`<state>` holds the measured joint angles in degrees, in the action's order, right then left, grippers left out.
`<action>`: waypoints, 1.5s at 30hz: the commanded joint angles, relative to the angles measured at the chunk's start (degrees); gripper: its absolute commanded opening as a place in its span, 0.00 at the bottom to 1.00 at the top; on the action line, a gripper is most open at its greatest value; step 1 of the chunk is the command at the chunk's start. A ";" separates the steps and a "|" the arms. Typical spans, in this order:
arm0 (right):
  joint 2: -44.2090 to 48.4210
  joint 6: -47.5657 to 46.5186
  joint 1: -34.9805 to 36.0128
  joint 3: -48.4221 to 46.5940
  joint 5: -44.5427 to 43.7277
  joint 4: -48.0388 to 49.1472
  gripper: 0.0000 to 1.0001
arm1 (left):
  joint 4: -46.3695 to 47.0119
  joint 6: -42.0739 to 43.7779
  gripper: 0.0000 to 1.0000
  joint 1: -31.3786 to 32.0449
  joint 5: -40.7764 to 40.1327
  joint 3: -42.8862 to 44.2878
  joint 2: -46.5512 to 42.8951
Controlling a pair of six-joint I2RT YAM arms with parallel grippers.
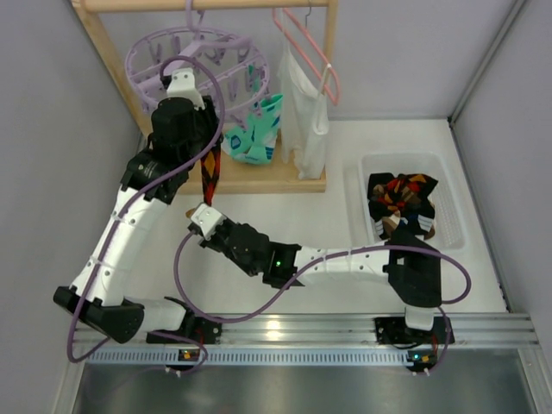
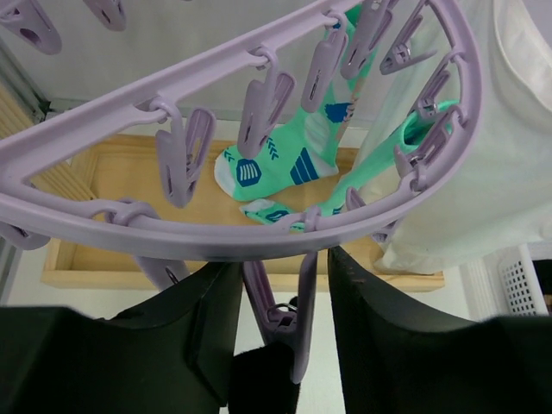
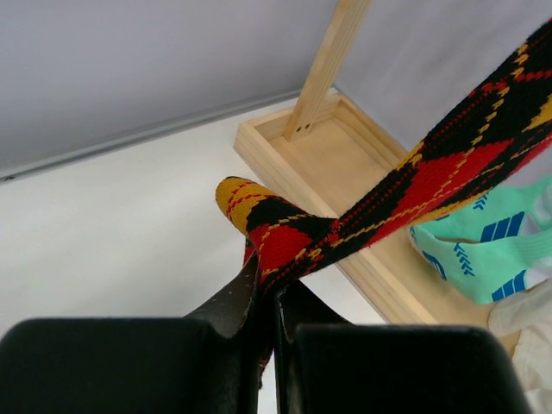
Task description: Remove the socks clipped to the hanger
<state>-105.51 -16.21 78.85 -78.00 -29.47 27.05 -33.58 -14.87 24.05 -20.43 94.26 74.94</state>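
Right gripper (image 3: 267, 289) pinched shut on the argyle sock (image 3: 431, 185) near its toe. Sock is soft, light, stretchy, so a low grip is fine. Hanger (image 1: 155, 52) at 11 o'clock. Left gripper (image 2: 280, 280) jaws astride its clip (image 2: 289, 332), maybe squeezing, can't tell.

A white table (image 1: 388, 138), evenly lit, is closed in by a plain grey left wall (image 1: 52, 129), back wall (image 1: 405, 52) and right wall (image 1: 517, 129), with a pale wooden rack (image 1: 276, 179) at its far left corner, a ribbed aluminium rail (image 1: 302, 332) along its near edge and a dull grey metal sheet (image 1: 302, 388) below that.
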 commanded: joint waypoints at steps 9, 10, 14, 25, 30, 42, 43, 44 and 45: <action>5.32 1.79 -0.01 1.88 2.23 2.48 0.00 | 5.55 0.02 0.26 -0.94 2.76 -1.71 0.74; 5.58 1.88 -0.10 2.32 2.05 2.92 0.00 | 5.63 0.02 0.20 -1.03 2.59 -1.62 0.74; 7.86 2.58 -0.10 7.31 0.48 4.41 0.00 | 5.55 0.46 0.05 -1.11 1.62 -1.71 0.82; 27.71 14.25 -2.72 23.76 -10.07 -8.98 0.00 | 5.28 0.37 0.51 -1.47 2.41 -5.30 -3.82; 41.16 27.71 -11.59 23.16 -6.30 -36.64 0.00 | 5.20 -2.17 0.88 -1.47 5.39 -11.36 -9.19; 47.08 30.45 -49.49 15.16 7.48 -60.09 0.00 | 2.12 -6.66 0.98 -1.47 15.85 -25.44 -32.03; 45.50 30.10 -56.02 14.63 9.76 -60.01 0.00 | 0.90 -6.22 0.98 -1.47 15.94 -25.87 -32.92; 41.57 29.48 -59.13 13.93 15.62 -59.31 0.00 | 0.28 -5.96 0.98 -1.47 16.20 -26.84 -33.71; 39.09 29.48 -62.64 13.58 18.63 -58.43 0.00 | -0.42 -5.78 0.98 -1.47 16.21 -27.19 -35.28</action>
<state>-60.51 13.93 24.08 -61.12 -23.44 -29.04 -32.16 -20.88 22.79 -5.89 68.82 41.95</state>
